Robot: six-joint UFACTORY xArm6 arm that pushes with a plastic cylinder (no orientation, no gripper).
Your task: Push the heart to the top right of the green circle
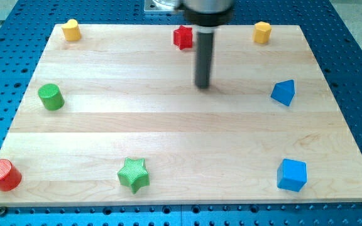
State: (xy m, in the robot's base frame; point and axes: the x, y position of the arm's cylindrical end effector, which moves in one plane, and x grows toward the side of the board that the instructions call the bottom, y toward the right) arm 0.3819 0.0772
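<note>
The yellow heart (71, 29) lies at the board's top left corner. The green circle (51, 96) stands at the view's left, below the heart. My tip (203, 86) rests on the board right of centre in the upper half. It is far to the right of both the heart and the green circle and touches no block.
A red star (183, 37) lies just up and left of the rod. A yellow hexagon (262, 32) is at the top right. A blue triangle (283, 92) and a blue cube (291, 174) are at the right, a green star (134, 174) at the bottom, a red circle (3, 175) at the bottom left.
</note>
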